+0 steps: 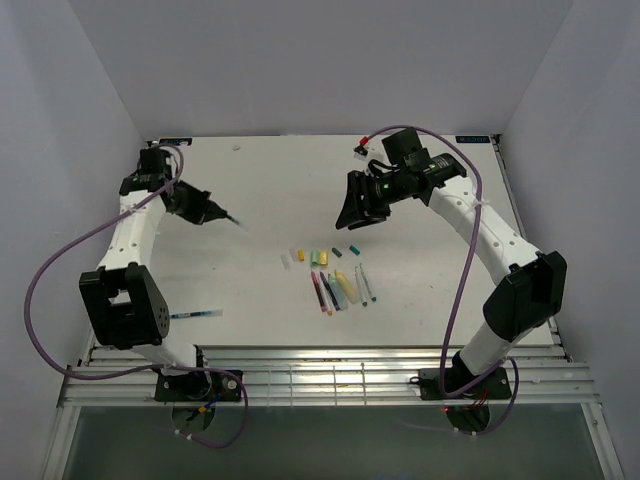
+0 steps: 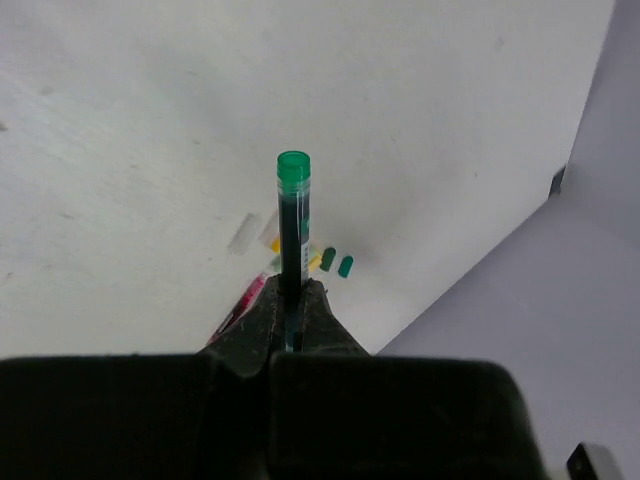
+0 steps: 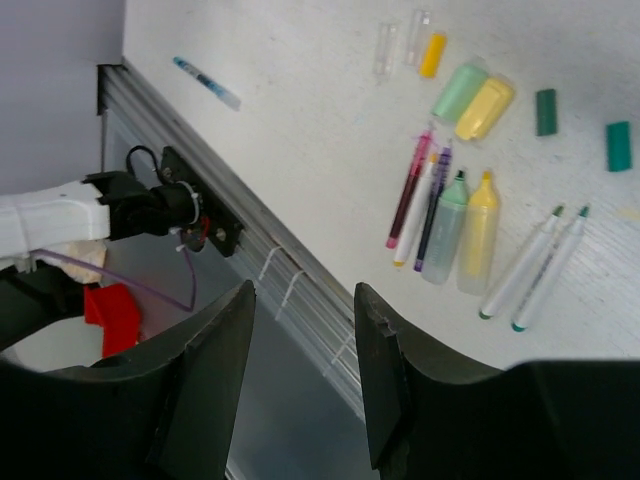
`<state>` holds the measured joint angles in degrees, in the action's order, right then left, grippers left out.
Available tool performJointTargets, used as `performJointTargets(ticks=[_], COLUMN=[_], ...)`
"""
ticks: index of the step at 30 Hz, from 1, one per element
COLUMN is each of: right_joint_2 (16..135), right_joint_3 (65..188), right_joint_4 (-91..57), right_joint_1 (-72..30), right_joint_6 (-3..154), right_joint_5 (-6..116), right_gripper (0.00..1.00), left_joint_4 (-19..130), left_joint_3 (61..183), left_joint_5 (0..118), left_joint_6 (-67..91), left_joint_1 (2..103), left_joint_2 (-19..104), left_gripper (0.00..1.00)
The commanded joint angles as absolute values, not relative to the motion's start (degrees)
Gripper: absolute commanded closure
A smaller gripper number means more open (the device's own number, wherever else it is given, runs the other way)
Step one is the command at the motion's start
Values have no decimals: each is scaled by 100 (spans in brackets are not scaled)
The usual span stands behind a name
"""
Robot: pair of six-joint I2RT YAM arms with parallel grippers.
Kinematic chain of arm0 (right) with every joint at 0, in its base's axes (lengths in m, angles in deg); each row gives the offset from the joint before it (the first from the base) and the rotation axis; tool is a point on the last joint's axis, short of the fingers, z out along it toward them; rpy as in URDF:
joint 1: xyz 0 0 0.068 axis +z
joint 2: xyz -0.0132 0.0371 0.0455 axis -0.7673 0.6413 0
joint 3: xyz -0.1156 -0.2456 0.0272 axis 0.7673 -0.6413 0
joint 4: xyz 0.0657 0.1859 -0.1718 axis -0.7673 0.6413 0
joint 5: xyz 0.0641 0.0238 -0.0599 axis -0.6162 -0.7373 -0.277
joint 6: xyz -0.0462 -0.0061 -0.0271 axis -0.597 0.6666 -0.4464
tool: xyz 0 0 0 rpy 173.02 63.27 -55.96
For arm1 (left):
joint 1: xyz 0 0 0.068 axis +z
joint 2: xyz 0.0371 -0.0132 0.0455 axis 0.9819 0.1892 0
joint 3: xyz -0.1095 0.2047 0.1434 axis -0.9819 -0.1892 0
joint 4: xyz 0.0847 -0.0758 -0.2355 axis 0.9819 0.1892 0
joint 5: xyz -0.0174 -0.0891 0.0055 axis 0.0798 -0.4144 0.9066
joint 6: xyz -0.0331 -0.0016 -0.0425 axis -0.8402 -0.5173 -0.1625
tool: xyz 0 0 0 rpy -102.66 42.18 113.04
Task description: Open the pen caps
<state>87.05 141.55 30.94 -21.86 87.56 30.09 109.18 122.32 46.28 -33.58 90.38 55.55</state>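
Observation:
My left gripper [image 2: 290,295] is shut on a dark green pen [image 2: 292,235]. The pen sticks out past the fingertips with a bright green cap [image 2: 293,168] on its far end. In the top view this gripper [image 1: 215,212] hangs above the table's left side. My right gripper [image 3: 305,295] is open and holds nothing, raised over the table's middle [image 1: 352,218]. Loose caps lie below it: pale green [image 3: 459,92], yellow [image 3: 485,108], small yellow [image 3: 432,55] and two dark teal [image 3: 545,112].
A row of uncapped pens [image 3: 425,205], green and yellow highlighter barrels [image 3: 462,230] and two white green-tipped pens [image 3: 535,265] lie near the caps. A blue pen [image 1: 196,314] lies alone by the left arm's base. Metal rails [image 1: 330,375] run along the near edge.

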Motion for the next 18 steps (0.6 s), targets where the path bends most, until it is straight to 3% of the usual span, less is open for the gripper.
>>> performJointTargets(ticks=[1,3,11,15,18], right_joint_2=[8953,8927,8488,8522,8689], right_joint_3=[14691,14762,14147,13989,14076], right_joint_4=[3496,3453,1697,941,475], right_joint_1=[-1927,-1769,-1610,-1557,-1540], right_joint_6=[8788,8990,10756,11143,11494], right_joint_5=[2207,1805,686,300,229], right_gripper=[50,50,50,50,50], left_joint_4=[11569,11299,8524,7265,7123], left_joint_3=[13324,13335,11561,10928,10917], left_joint_5=[4370,4442,2554,1245,436], left_joint_6=[-2325,-2272,-2078,-2069,-1938], left_joint_1=[8157,8006,7585,7453,7330], left_joint_2=[5501,5176,3033,2758,2932], left_gripper=[100,100,100,100,100])
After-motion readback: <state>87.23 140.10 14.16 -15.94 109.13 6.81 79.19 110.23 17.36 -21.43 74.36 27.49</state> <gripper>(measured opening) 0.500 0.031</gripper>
